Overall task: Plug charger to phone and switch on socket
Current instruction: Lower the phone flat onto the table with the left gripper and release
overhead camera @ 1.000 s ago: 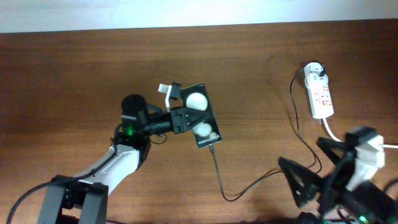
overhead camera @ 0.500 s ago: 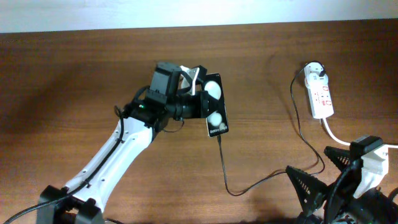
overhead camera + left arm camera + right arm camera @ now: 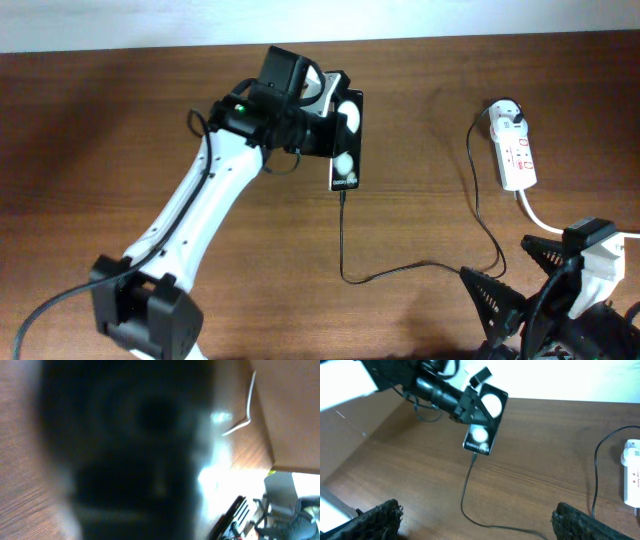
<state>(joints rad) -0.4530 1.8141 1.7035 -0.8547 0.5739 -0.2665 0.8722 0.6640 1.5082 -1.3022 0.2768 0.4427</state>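
Overhead, my left claw (image 3: 322, 100) grips the glossy black phone (image 3: 349, 138) well apart from the long white power strip (image 3: 517, 155), which my wide-open, empty right claw (image 3: 494, 255) sits nearer.

Brown wood-grain table (image 3: 100, 120); white wall (image 3: 150, 20) along far edge; bright, even light.

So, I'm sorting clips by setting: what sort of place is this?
Probably an indoor robotics workbench, in a lab or office: a wooden table, a white power strip with a charger cable running to a smartphone, and a white robot arm over it.
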